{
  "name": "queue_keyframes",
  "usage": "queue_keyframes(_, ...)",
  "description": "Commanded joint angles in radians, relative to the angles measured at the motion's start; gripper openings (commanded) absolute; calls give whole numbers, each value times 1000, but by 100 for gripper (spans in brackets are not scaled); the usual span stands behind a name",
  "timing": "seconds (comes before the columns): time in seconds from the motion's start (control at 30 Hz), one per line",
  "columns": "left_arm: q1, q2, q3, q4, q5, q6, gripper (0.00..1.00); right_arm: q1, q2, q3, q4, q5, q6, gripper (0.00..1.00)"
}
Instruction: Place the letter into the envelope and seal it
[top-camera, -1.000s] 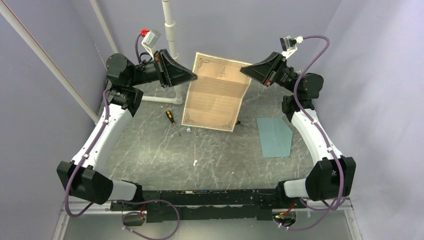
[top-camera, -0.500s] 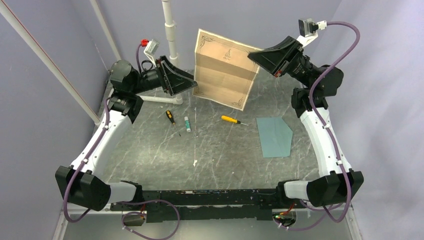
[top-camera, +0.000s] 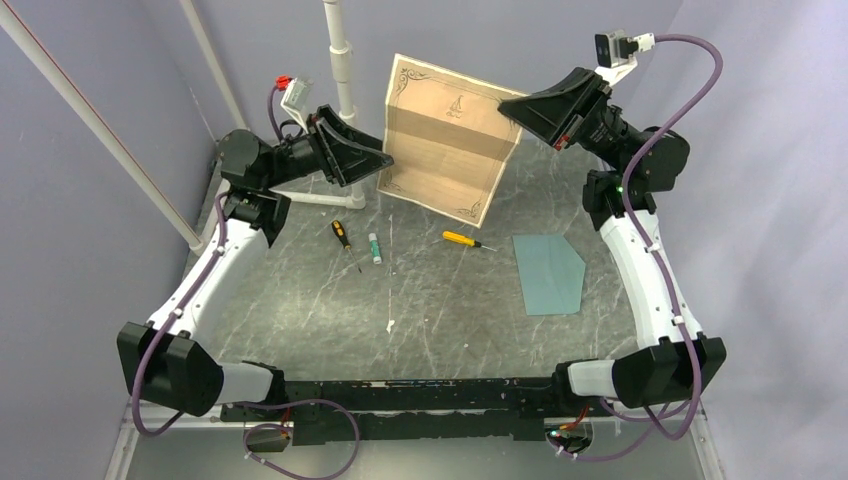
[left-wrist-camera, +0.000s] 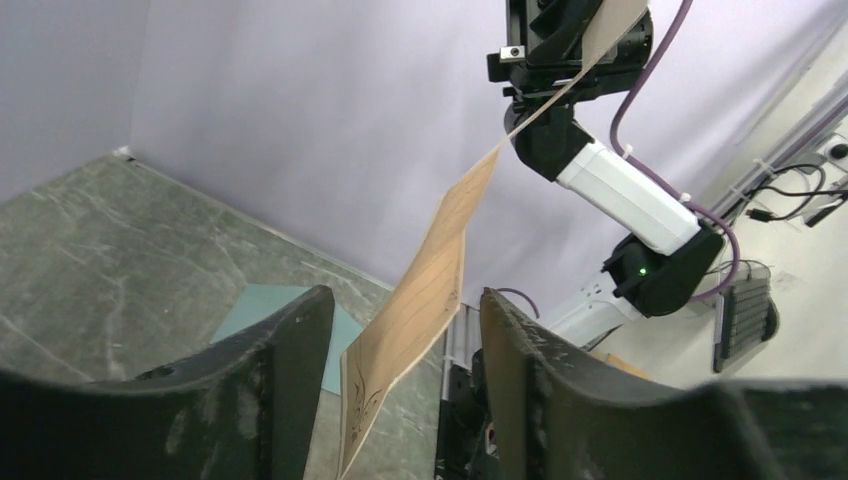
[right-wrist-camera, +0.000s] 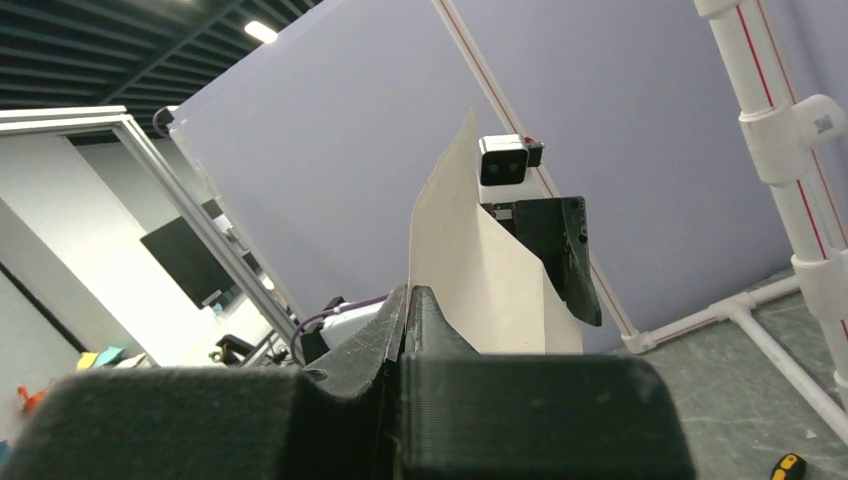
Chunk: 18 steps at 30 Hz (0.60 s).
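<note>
The letter (top-camera: 445, 135), a tan sheet with dark corner ornaments, hangs tilted above the back of the table. My right gripper (top-camera: 512, 104) is shut on its upper right corner; in the right wrist view the jaws (right-wrist-camera: 408, 296) pinch the pale sheet (right-wrist-camera: 480, 265). My left gripper (top-camera: 388, 157) is open at the sheet's lower left edge. In the left wrist view the letter (left-wrist-camera: 430, 280) passes between the two fingers (left-wrist-camera: 290, 380) without touching either. The teal envelope (top-camera: 548, 272) lies flat on the table at the right, also seen as the envelope (left-wrist-camera: 255, 305) behind the left finger.
On the table lie a yellow screwdriver (top-camera: 462, 239), a black and yellow screwdriver (top-camera: 342, 233), a small green and white tube (top-camera: 375, 248) and a small white scrap (top-camera: 389, 324). A white pipe stand (top-camera: 343, 70) rises at the back left. Lilac walls close in on three sides.
My left gripper opened and let go of the letter's left edge. My right gripper raised the letter, which now hangs from it alone and uncovers the yellow screwdriver.
</note>
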Motion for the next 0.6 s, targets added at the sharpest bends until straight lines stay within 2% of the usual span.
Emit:
queue_keyframes(0.0,3,24,19,93,28,-38,53,4,8,37,89,-4,73,0)
queue_keyframes(0.07,3,24,7,83,34,-31,47,7,9,39,87,-9,69,0)
queue_keyframes(0.13,3,16,0,49,32,-7,46,13,11,40,85,-15,65,0)
queue_keyframes(0.3,3,24,18,64,48,0,61,26,22,47,73,-40,69,0)
queue_keyframes(0.37,3,36,25,95,71,-18,63,31,27,49,80,-48,80,0)
queue_keyframes(0.43,3,50,31,122,92,-37,57,34,30,48,87,-47,87,0)
queue_keyframes(0.57,3,74,39,162,125,-76,33,36,27,48,68,-45,61,0)
